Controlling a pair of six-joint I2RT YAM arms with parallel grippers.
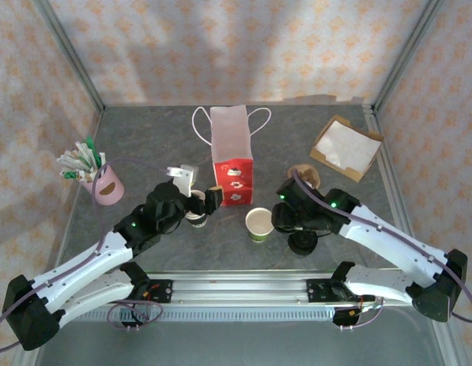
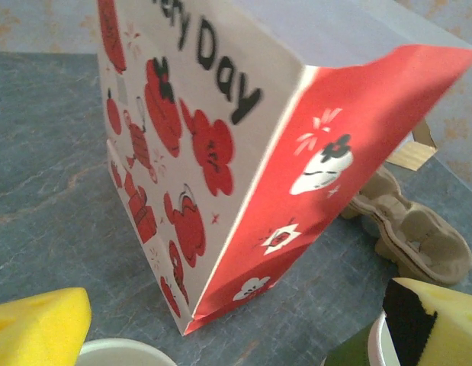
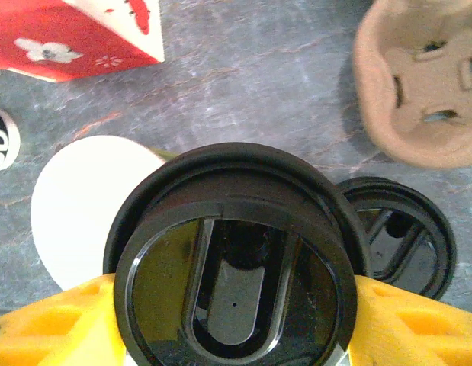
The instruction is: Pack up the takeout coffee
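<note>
The takeout coffee cup (image 1: pixel 258 223), olive-walled and cream inside, stands open-topped on the table in front of the bag; its wall also shows in the left wrist view (image 2: pixel 356 354) and its cream inside in the right wrist view (image 3: pixel 75 206). My right gripper (image 1: pixel 285 219) (image 3: pixel 236 313) is shut on a round black lid (image 3: pixel 236 267), held flat just to the right of that cup and partly over it. My left gripper (image 1: pixel 203 202) (image 2: pixel 236 339) stands open, its yellow pads well above a second, lidless cup (image 1: pixel 195 216) (image 2: pixel 117 352).
A red and white paper bag (image 1: pixel 232 156) (image 2: pixel 220 152) stands upright mid-table. A pulp cup carrier (image 1: pixel 306 177) (image 3: pixel 419 84) lies right of it, with a loose black lid (image 1: pixel 303 242) (image 3: pixel 407 236) nearer me. A pink cup of sticks (image 1: pixel 106 185) is left, a cardboard tray (image 1: pixel 346 147) back right.
</note>
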